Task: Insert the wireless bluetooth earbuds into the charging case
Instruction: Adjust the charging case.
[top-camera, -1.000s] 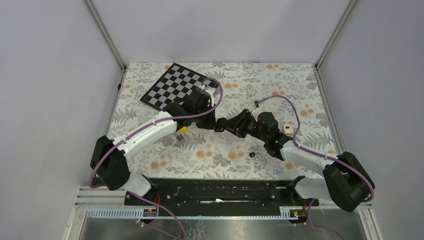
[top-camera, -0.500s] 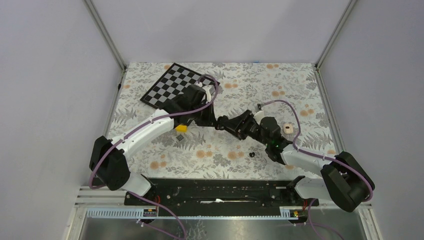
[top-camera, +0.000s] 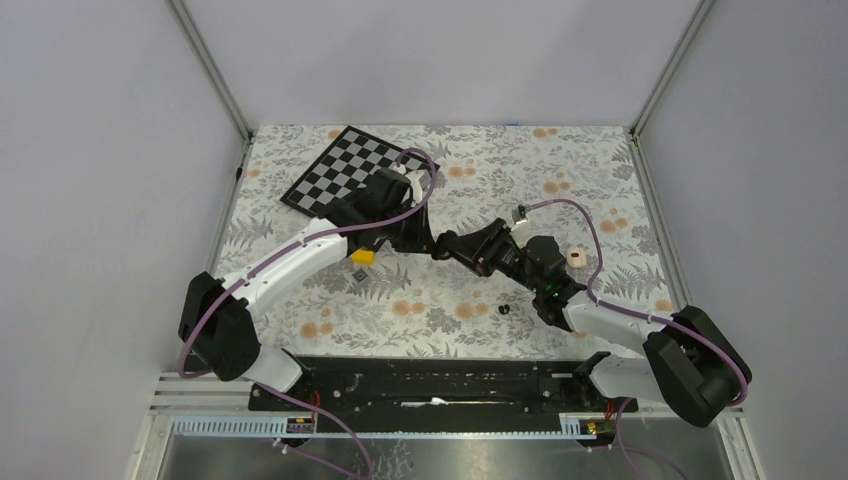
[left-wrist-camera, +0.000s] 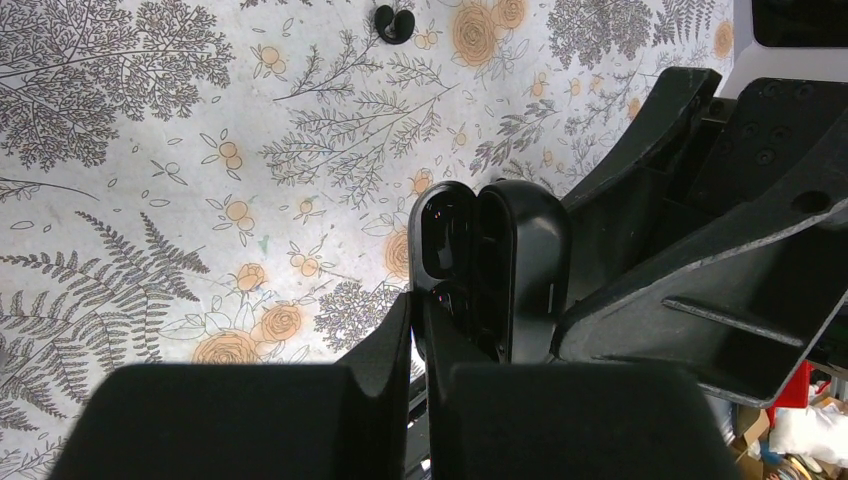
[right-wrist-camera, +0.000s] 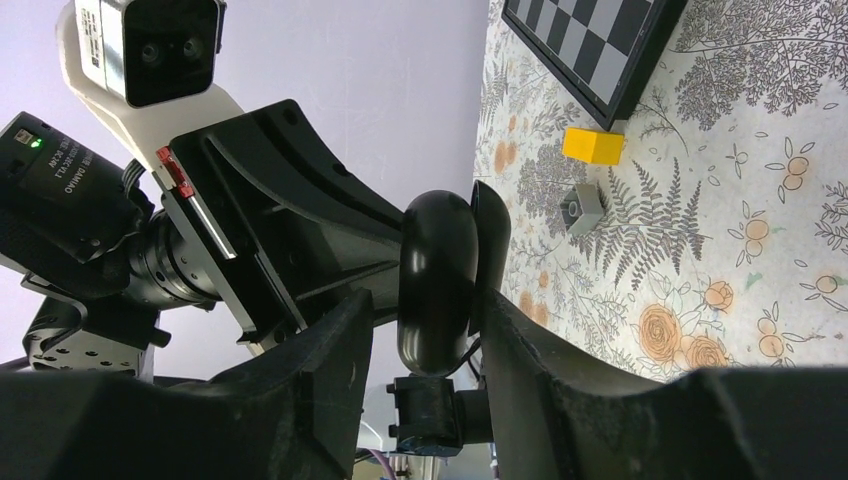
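The black charging case (left-wrist-camera: 520, 250) hangs above the table between both grippers, its lid ajar. My left gripper (left-wrist-camera: 420, 312) is shut on the lid's lower edge. My right gripper (right-wrist-camera: 428, 300) straddles the case (right-wrist-camera: 438, 270). One of its fingers (right-wrist-camera: 510, 330) touches the lid, and a gap shows on the other side. In the top view the two grippers meet mid-table around the case (top-camera: 443, 246). A black earbud (top-camera: 503, 308) lies on the cloth and also shows in the left wrist view (left-wrist-camera: 393, 22). A pale beige object (top-camera: 575, 257) lies beside the right wrist.
A checkerboard (top-camera: 350, 172) lies at the back left. A small yellow block (top-camera: 362, 256) and a small grey block (top-camera: 357, 276) sit near the left forearm. Both blocks, yellow (right-wrist-camera: 592, 145) and grey (right-wrist-camera: 583, 208), also show in the right wrist view. Grey walls stand on three sides.
My right gripper's jaws have spread wider around the case and the right wrist has edged up. The left wrist shifted slightly toward the back. The black earbud and the beige object on the cloth stayed put.
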